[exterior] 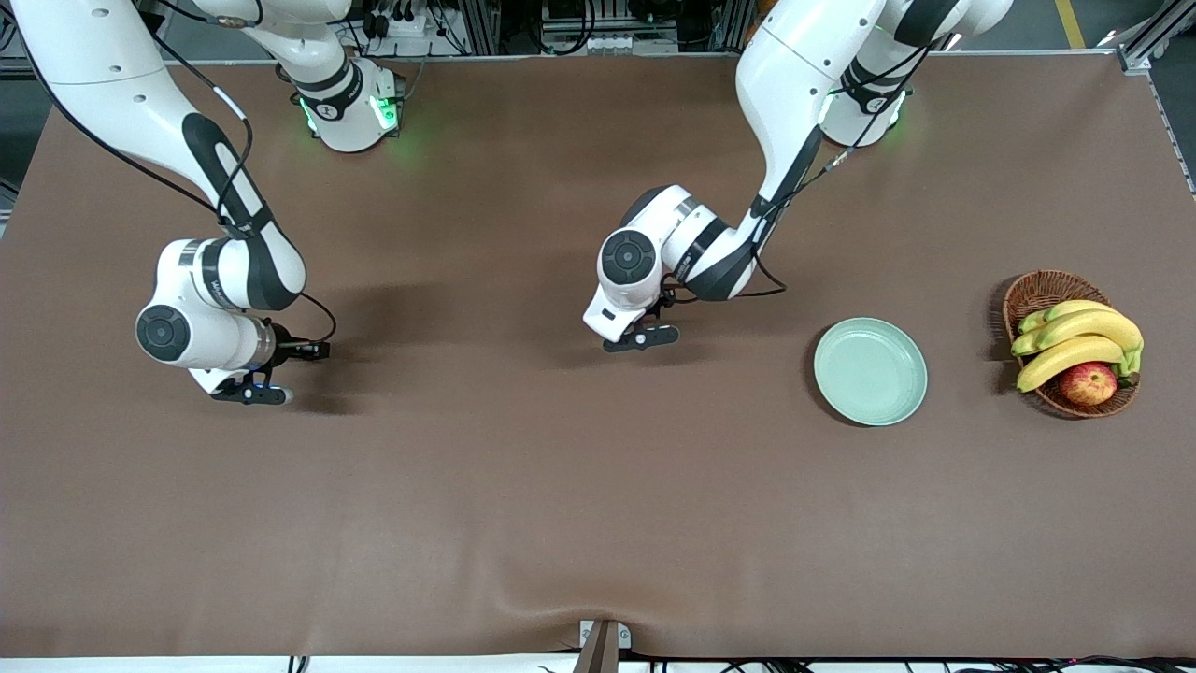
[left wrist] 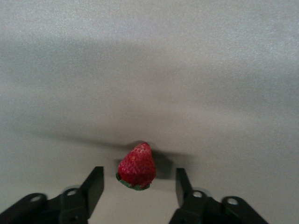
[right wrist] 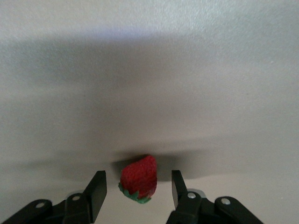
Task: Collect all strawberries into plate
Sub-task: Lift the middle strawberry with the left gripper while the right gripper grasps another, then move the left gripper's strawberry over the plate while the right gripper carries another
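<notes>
Right gripper (exterior: 250, 394): you have it low over the desk (exterior: 523, 505) toward the right arm's end; in the right wrist view its fingers (right wrist: 97, 192) stand apart on either side of a strawberry (right wrist: 138, 184), with a gap showing on both sides, so nothing is clamped yet; straddling the berry this way lines it up for a squeeze across its width.

Right arm's berry: lying on the desk between the fingers, green cap toward the wrist camera; the front view hides it under the gripper.

Left gripper (exterior: 643, 338): you have it low over the middle of the desk, between the right gripper and the plate (exterior: 870, 371); in the left wrist view its fingers (left wrist: 93, 185) are apart around a second strawberry (left wrist: 137, 166), not touching it on either side.

Left arm's berry: on the desk between the fingers, tip pointing away from the wrist camera; also hidden in the front view.

Plate: empty, well apart from both grippers, toward the left arm's end; the left arm has the shorter carry.

Basket (exterior: 1071, 342): beside the plate with bananas (exterior: 1074, 338) and an apple (exterior: 1088, 383); leave it alone.

Third berry: I cannot find it in any view.

Stage: both picks about to close, by my judgement; none delivered.
</notes>
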You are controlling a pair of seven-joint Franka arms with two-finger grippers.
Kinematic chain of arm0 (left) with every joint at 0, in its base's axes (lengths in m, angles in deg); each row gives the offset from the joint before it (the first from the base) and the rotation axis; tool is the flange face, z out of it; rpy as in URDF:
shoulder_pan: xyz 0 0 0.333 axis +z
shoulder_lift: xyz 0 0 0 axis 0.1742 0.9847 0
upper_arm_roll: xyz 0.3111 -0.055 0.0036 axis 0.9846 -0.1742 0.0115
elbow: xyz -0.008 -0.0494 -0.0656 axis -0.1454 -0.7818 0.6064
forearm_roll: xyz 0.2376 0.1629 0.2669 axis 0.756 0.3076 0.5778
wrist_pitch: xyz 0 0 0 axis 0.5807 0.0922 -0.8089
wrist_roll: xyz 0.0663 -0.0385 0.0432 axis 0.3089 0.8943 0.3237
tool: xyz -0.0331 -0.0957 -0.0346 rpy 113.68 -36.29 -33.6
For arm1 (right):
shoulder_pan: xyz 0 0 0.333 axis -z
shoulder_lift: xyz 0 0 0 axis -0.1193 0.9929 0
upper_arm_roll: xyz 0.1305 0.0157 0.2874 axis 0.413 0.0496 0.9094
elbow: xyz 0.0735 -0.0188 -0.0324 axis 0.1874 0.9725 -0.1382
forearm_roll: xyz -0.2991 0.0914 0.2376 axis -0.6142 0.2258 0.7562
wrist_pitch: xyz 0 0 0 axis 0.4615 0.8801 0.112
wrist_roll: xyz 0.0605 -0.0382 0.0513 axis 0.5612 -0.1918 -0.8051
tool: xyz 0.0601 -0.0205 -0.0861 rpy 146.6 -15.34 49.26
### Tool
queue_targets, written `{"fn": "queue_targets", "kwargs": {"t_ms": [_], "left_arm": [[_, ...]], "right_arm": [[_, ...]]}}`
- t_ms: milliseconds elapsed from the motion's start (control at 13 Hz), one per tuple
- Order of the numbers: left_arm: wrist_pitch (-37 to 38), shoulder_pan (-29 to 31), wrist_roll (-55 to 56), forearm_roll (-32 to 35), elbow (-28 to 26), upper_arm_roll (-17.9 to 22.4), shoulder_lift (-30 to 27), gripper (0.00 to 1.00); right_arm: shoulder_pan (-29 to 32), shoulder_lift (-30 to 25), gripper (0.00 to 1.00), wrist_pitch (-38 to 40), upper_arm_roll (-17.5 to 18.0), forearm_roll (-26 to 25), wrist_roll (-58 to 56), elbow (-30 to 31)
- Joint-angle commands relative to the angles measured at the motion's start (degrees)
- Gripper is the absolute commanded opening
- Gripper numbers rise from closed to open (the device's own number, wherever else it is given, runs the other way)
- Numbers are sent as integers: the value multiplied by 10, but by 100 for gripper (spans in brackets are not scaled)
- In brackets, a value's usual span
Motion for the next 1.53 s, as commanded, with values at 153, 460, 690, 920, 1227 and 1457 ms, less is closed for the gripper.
{"fn": "queue_targets", "kwargs": {"t_ms": [153, 460, 690, 920, 1227, 1457], "left_arm": [[25, -2, 5, -3, 2, 4, -3, 37], [25, 4, -3, -3, 6, 4, -12, 4], [84, 16, -6, -3, 6, 6, -51, 0], [160, 70, -6, -27, 5, 2, -101, 0], [275, 167, -30, -45, -1, 4, -129, 0], [280, 250, -105, -41, -1, 4, -119, 0]], "right_arm": [[14, -25, 0, -6, 14, -13, -5, 25], [15, -26, 0, 4, 14, -13, -3, 4], [11, -25, 0, 112, 19, -3, 3, -80], [-3, -24, 0, 193, 22, 83, 7, -140], [-66, -23, 0, 221, 23, 142, 123, -182], [-132, -12, 0, 216, 22, 227, 223, -219]]}}
